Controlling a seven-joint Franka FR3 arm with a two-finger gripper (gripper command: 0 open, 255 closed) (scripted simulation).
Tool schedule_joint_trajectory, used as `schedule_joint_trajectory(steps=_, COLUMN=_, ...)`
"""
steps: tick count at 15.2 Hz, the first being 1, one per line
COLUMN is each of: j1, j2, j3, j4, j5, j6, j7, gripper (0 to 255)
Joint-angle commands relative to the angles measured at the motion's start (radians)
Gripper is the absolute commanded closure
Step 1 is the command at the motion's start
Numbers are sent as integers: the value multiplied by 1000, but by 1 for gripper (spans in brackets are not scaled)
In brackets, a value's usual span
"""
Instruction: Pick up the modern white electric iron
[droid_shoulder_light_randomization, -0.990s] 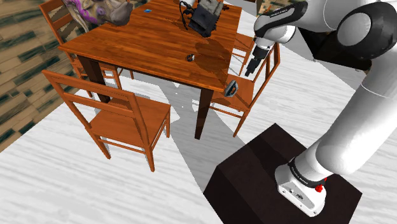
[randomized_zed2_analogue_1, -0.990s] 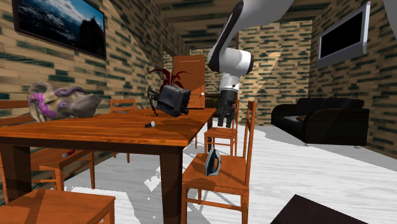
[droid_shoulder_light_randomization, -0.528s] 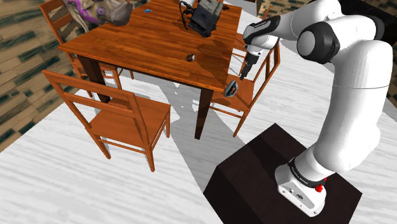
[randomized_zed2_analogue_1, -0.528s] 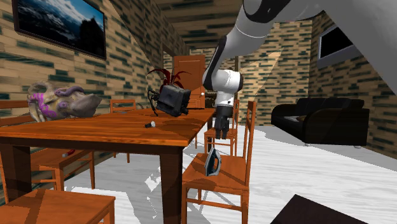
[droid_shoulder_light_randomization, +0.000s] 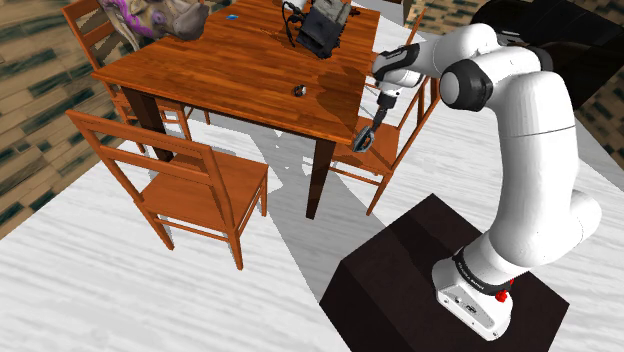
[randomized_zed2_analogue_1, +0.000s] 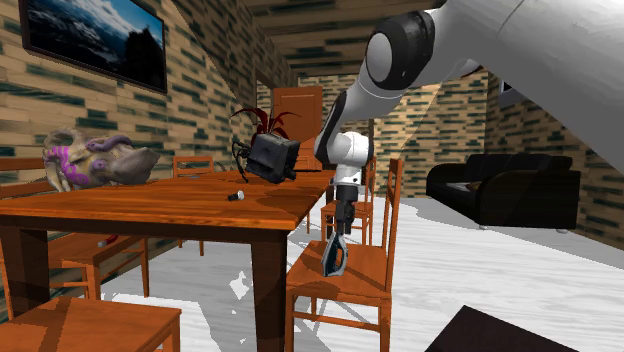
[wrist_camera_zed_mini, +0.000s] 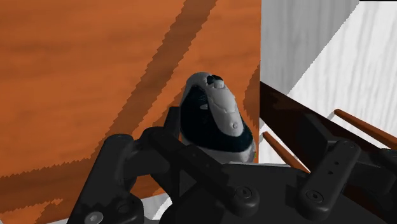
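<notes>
While the iron (wrist_camera_zed_mini: 216, 118) stands on the chair (randomized_zed2_analogue_1: 362, 272), I see the fingers (wrist_camera_zed_mini: 127, 167) spread apart just above it.

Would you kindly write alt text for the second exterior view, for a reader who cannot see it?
A white robot arm holds its black gripper close above a grey and dark iron standing upright on the seat of a wooden chair. The chair is beside a wooden table; a black sofa stands behind, at the right.
</notes>
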Motion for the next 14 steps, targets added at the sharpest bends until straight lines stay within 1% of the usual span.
schedule_joint_trajectory(steps=1, j1=-5, j2=22, j3=5, j4=8, j5=6, j6=13, j7=-5, gripper=0)
schedule_joint_trajectory(steps=5, j1=-8, j2=44, j3=10, j4=10, j5=13, j6=33, j7=-11, gripper=0)
schedule_joint_trajectory(steps=6, j1=-7, j2=44, j3=11, j4=9, j5=13, j6=34, j7=-9, gripper=255)
schedule_joint_trajectory(steps=14, j1=-7, j2=42, j3=11, j4=6, j5=13, j6=35, j7=-11, gripper=255)
